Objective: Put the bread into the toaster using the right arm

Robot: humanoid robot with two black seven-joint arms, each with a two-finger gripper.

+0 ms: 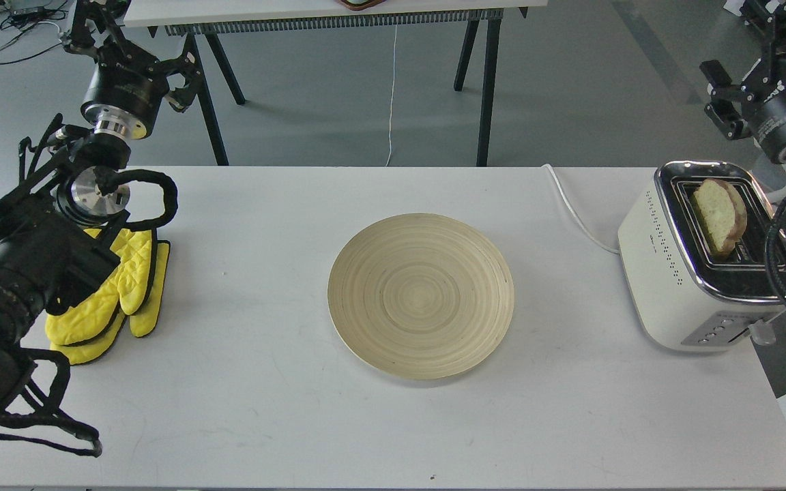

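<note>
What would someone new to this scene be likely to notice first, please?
Probably the bread standing tilted in a slot of the toaster at the table's right end. Next, the bare round plate at the centre, and the yellow mitts on the left beside the left arm.

White table (263,409) with plate (421,294), toaster (666,273), seemingly two yellow mitts (113,300).
</note>
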